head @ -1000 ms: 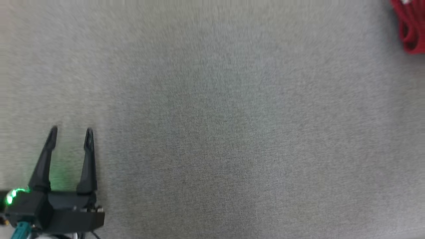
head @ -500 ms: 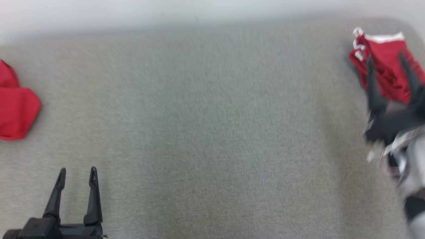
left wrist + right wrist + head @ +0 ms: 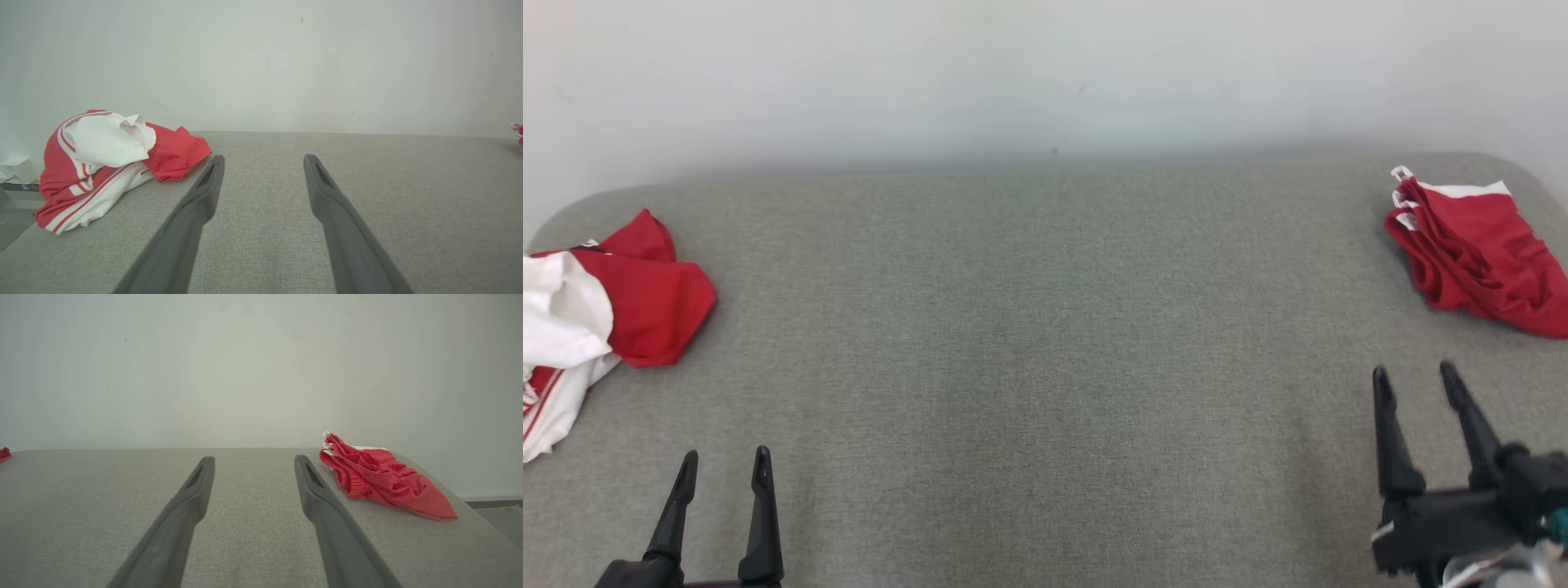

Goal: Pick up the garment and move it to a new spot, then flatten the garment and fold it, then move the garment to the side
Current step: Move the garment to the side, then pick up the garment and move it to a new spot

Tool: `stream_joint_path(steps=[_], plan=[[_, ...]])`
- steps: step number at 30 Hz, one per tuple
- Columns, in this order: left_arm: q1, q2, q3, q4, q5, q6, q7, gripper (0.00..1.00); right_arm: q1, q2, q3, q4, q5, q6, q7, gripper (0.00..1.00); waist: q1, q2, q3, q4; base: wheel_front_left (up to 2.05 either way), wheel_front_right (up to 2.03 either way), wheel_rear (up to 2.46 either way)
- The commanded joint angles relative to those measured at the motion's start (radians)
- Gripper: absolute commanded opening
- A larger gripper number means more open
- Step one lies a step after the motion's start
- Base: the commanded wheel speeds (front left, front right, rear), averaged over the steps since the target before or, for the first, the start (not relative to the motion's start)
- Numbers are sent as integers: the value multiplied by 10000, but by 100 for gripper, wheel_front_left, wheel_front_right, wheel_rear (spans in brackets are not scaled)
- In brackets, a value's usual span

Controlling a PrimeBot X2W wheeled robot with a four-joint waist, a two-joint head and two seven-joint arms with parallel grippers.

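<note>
Left gripper (image 3: 725,453) and right gripper (image 3: 1413,369) spread, empty — above grey fabric surface (image 3: 1045,343).
Folded red garment (image 3: 1474,249), far right corner; crumpled red-and-white garment (image 3: 613,302), left edge — both cropped in head view.

Crumpled red-and-white garment (image 3: 613,302) lies far left (folded red garment (image 3: 1474,249) far right).

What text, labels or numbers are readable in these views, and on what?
No readable text anywhere.
Striped garment: red and white stripes, no lettering visible.
Red garment: white trim, no label showing.
White box beyond the table's edge: too small to tell.
</note>
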Motion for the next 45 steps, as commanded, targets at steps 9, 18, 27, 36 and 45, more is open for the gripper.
stream_joint_path(steps=[9, 18, 27, 36, 45], plan=[[-78, -163, 91, 324, 171, -111, -33, 100, 1492, 705, -414, -874, -106, -22, 351, 100, 3, 2, -326, 889, 0, 0, 0], [-272, -215, 273, 640, 105, -81, -33, 100, 1916, 1196, -338, -763, 34, -22, 299, 100, 3, 2, -307, 2864, 0, 0, 0], [-273, -115, 541, 922, 101, -59, -33, 100, 1900, 1410, -133, -451, -98, -22, 288, 100, 3, 2, -269, 4683, 0, 0, 0], [107, -312, 1085, 616, -21, 186, -33, 100, 1359, 1272, 371, -206, -152, -22, 515, 100, 3, 2, 63, 5650, 0, 0, 0], [546, -549, 1615, 132, -57, 252, -34, 100, 595, 940, 1008, 310, 49, -22, 501, 100, 3, 2, 279, 5733, 0, 0, 0]])
